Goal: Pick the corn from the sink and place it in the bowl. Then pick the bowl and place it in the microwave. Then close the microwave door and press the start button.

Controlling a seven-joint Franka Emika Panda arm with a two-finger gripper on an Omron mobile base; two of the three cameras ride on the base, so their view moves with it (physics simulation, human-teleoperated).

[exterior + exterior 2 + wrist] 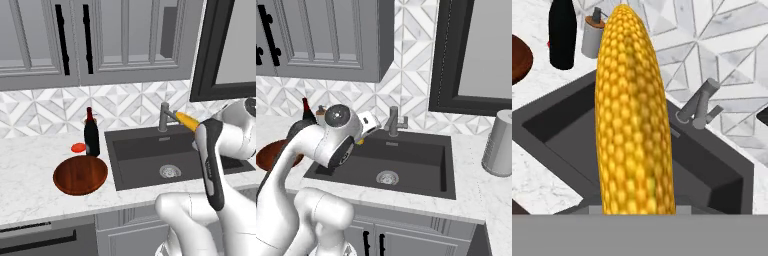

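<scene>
Left base view: corn held up above the sink, near the faucet; bowl on counter left of sink, beside dark bottle. Right base view: arm over sink. Hand view: gripper clamped on corn, fingertips hidden.

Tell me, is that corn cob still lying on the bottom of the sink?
Apart. In the left base view the corn hangs near the faucet top, far above the sink floor; the hand view shows the basin well below it.
</scene>
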